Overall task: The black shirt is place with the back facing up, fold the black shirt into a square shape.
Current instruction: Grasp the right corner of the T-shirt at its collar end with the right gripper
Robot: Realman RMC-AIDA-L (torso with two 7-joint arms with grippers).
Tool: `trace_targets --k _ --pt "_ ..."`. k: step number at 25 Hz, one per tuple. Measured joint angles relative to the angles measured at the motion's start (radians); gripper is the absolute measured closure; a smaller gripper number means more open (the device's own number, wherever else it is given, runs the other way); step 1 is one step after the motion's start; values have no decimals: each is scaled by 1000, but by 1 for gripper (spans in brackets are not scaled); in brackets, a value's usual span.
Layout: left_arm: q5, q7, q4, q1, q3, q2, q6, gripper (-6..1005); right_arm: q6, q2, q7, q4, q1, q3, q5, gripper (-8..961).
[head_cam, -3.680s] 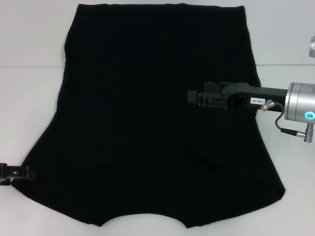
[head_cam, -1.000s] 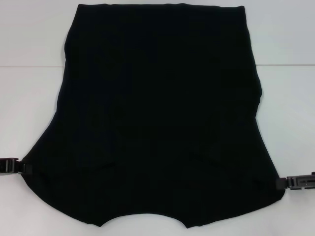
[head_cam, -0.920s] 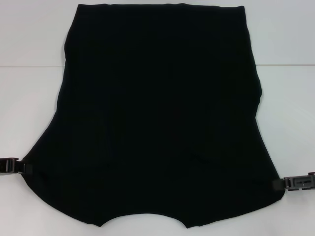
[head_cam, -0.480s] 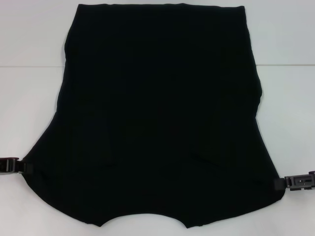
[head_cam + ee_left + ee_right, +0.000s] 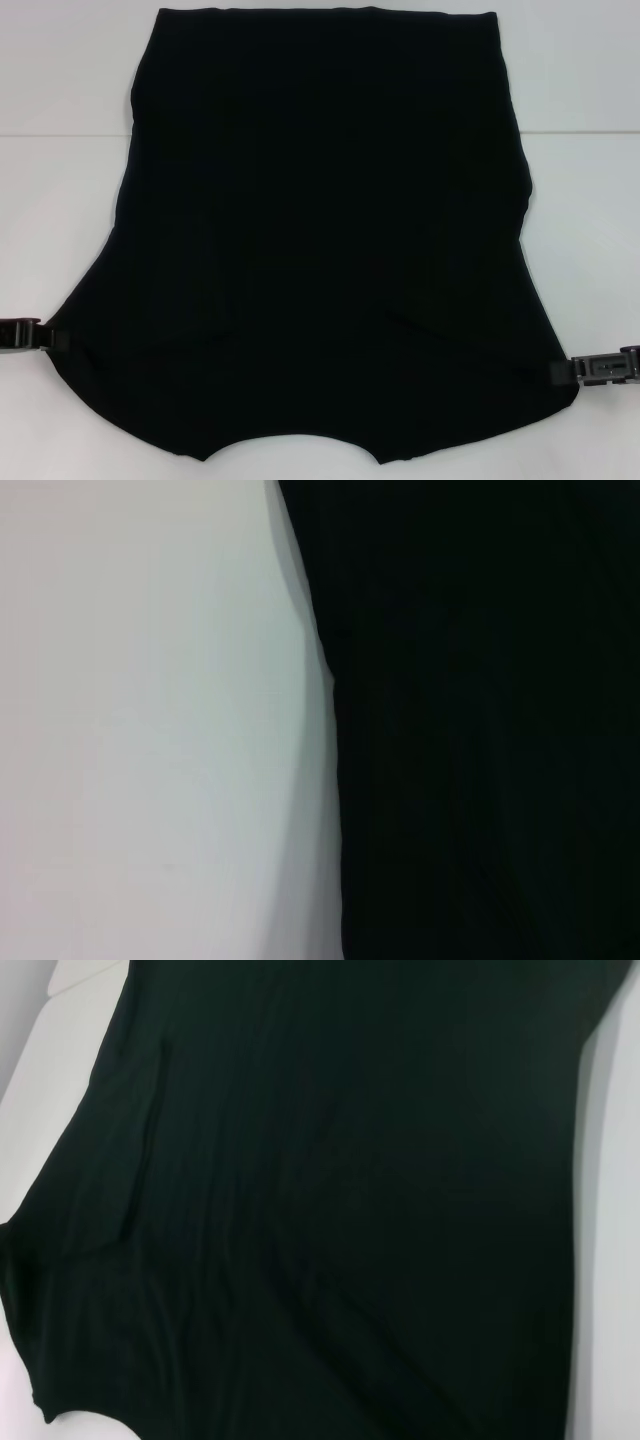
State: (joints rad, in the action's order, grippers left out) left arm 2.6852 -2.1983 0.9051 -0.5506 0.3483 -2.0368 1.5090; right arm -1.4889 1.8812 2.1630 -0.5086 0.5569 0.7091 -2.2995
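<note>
Two grippers sit at opposite sides of the white worktop [image 5: 60, 90], low against its near edge. At the left edge, the left gripper [image 5: 58, 338] reaches in flat, and its tip meets the left sleeve corner of the black shirt [image 5: 320, 250]; it is clenched on the cloth, though only the dark tip shows against the dark fabric. From the left wrist camera only the shirt's edge [image 5: 480, 720] against the bare worktop [image 5: 150, 720] can be seen.

Across the middle, the shirt lies spread flat and plain side up, covering most of the worktop. Its straight hem lies toward the far edge, and its wider sleeve end with the curved neckline is at the near edge. A few shallow creases show near the right sleeve.

At the right edge, the right gripper [image 5: 560, 372] touches the right sleeve corner in the same flat pose; its grip cannot be told.
</note>
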Motion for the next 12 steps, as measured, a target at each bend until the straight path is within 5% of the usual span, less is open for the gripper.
trace_targets --k 12 --pt "-11 4 0 0 0 3 -7 971 -12 25 19 -2 30 1 -38 58"
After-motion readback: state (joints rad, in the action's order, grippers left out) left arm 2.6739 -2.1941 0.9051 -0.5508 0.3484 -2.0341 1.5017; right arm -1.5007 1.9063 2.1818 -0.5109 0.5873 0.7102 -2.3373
